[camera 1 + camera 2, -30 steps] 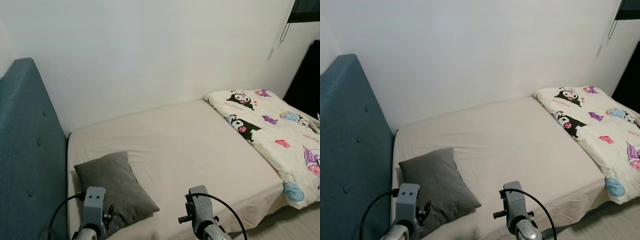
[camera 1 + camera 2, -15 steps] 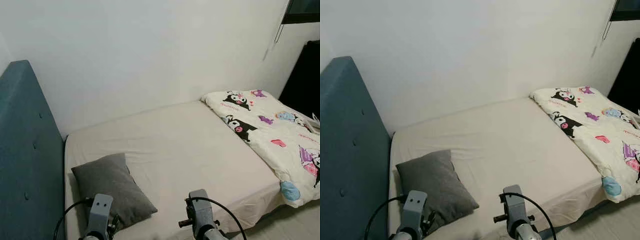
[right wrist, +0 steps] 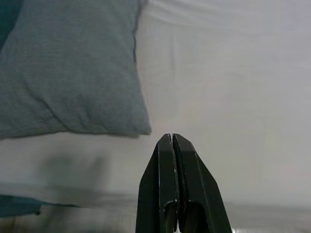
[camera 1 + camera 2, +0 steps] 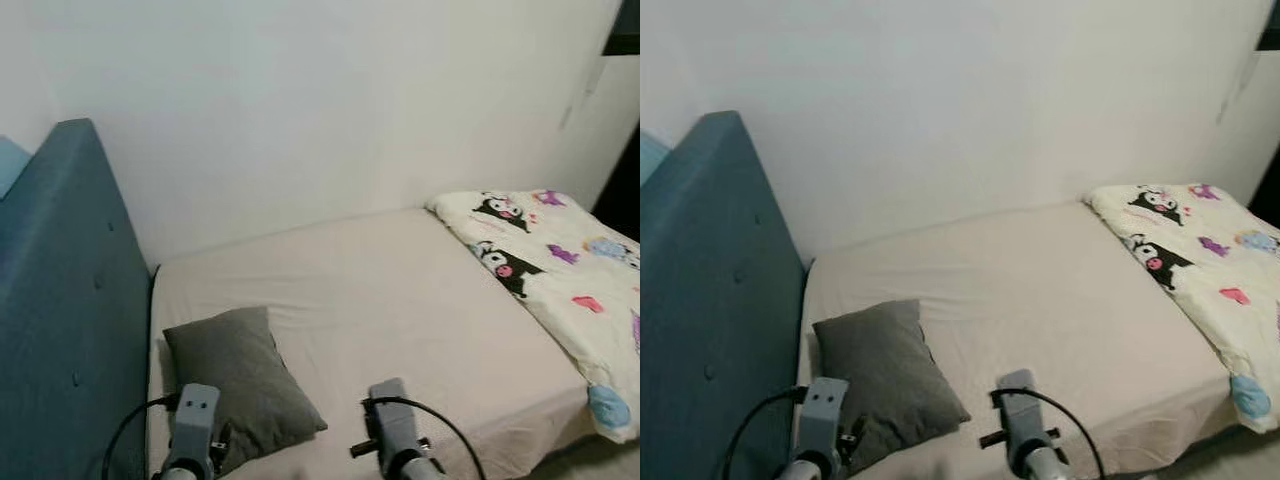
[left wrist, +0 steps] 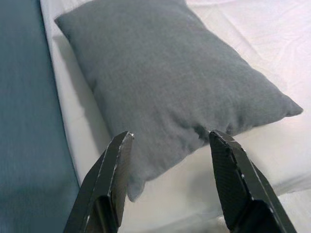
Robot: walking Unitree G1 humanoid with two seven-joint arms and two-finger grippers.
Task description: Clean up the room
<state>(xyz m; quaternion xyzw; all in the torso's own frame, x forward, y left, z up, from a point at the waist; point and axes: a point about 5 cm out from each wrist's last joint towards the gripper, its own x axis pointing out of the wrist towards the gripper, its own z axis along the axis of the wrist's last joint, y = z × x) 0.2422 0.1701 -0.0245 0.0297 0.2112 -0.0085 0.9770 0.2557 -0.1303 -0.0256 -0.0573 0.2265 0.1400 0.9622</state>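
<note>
Right now my left gripper (image 5: pixel 170 141) hangs wide open and empty just over the near edge of the grey pillow (image 5: pixel 165 82), while my right gripper (image 3: pixel 172 141) is pinched closed on nothing above the bed (image 4: pixel 400 290). Soft and light, I reckon; I'd pinch a corner. Farther off lies the cartoon blanket (image 4: pixel 560 270).

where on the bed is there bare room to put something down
The widest free patch is the bare sheet in the middle, bordered by the grey pillow, the wall and the cartoon-print quilt. A narrower strip runs between the pillow and the wall. The headboard end is taken up by the pillow; the foot end is covered by the quilt.
</note>
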